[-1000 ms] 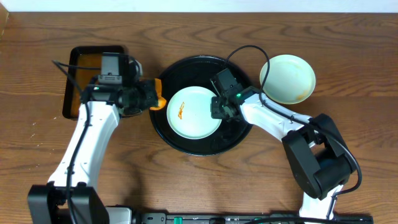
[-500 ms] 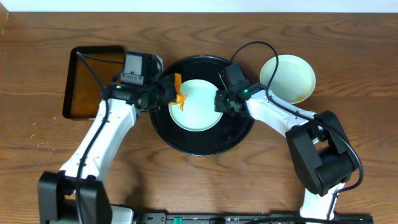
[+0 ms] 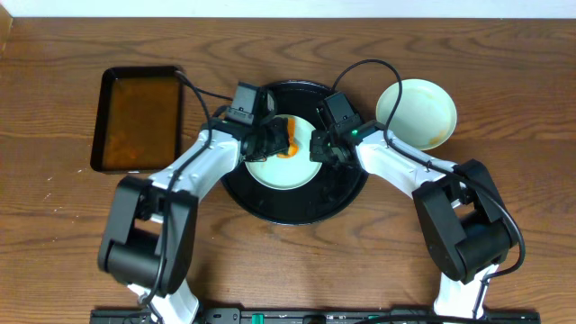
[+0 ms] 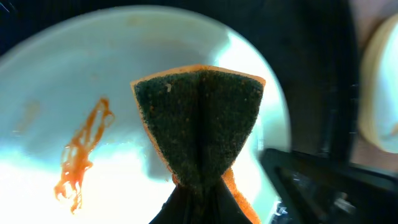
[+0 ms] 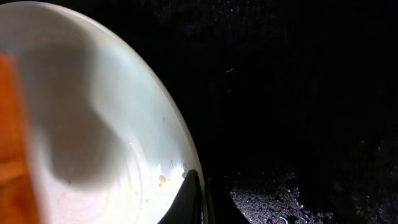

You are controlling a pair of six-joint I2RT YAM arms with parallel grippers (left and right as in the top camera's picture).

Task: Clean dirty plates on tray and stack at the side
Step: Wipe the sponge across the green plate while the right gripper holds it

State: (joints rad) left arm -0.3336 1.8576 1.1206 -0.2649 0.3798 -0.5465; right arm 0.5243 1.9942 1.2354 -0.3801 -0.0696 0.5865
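Overhead view: the mint plate [image 3: 281, 169] lies in the upper middle of the round black tray [image 3: 270, 205], slightly farther up than a second ago. Your left tool [image 3: 275, 142] is clamped on a folded orange sponge [image 3: 288, 145]. It now hangs over the plate's upper part, whereas a second ago it stood at the tray's left rim, off the plate.

Left wrist view: the sponge's dark green face [image 4: 199, 124] faces the camera. The orange-red smear [image 4: 81, 155] lies to its left, apart from it.

Your right tool [image 3: 315, 151] has its jaws closed together at the plate's right rim, as half a second ago. The right wrist view shows its tips [image 5: 198, 196] meeting just beside that rim [image 5: 180, 149]; you cannot tell whether they pinch it.

A pale side plate [image 3: 416, 112] rests on the table [image 3: 522, 81], right of the tray. A rectangular tray [image 3: 139, 117] of brown liquid lies to the left.
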